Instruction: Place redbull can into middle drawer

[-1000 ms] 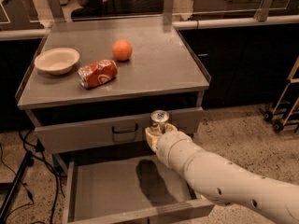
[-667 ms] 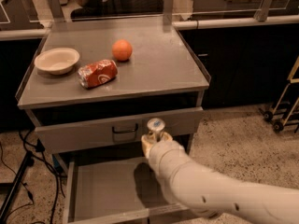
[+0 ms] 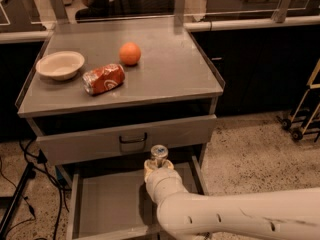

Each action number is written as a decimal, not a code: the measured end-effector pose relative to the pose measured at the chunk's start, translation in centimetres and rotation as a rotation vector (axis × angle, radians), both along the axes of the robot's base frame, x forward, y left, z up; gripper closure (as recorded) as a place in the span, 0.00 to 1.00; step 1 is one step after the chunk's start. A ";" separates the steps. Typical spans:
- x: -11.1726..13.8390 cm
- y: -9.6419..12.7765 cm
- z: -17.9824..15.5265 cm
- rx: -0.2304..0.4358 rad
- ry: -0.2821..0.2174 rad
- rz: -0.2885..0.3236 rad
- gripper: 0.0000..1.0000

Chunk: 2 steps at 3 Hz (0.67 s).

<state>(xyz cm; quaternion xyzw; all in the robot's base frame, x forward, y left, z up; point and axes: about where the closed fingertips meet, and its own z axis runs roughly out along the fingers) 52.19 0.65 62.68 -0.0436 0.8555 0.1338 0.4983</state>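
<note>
Fingers point(image 3: 150, 165) of gripper point(image 3: 159, 163) clamp can point(image 3: 159, 152) above open drawer point(image 3: 107, 204) (a high release could topple it).

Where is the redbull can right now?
Low in the centre of the camera view: the redbull can stands upright in the gripper, over the open middle drawer, just below the handled drawer front.
</note>
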 end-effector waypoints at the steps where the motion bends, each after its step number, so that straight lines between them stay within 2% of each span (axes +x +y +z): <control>1: 0.6 -1.0 0.0 -0.009 -0.021 -0.042 1.00; 2: 0.9 -0.4 -5.9 0.034 0.048 -0.075 1.00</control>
